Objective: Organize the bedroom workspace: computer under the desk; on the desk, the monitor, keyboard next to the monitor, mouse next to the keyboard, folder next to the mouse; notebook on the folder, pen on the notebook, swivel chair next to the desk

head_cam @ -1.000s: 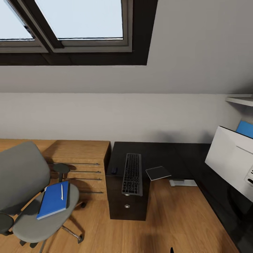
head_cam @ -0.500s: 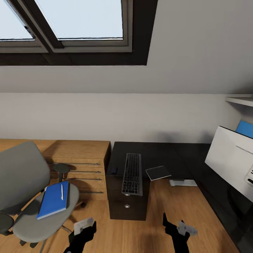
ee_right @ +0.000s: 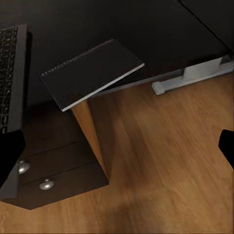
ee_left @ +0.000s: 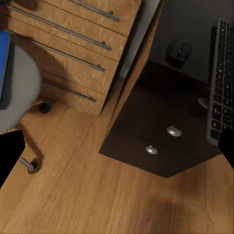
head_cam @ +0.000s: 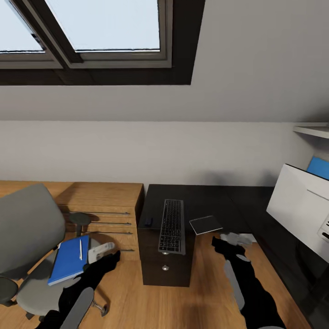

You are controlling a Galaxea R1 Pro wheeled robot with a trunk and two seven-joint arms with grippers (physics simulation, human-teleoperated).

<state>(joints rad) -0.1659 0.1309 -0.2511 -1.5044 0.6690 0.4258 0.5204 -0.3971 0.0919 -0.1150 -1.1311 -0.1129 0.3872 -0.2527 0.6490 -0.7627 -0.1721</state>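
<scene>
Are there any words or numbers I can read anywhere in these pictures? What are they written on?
No words or numbers can be read.
Keyboard: the key markings are too small and blurred to read.
Folder: plain blue cover, no label.
Notebook: plain dark cover, no writing.
Monitor: white back, no brand visible.

Monitor (head_cam: 304, 208) cut off at edge.

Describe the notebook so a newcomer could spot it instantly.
Find the black desk. Just right of the keyboard, the notebook lies at the front edge, partly overhanging it. It is the thin dark-grey booklet with a spiral edge, unlike the blue folder on the chair.
</scene>
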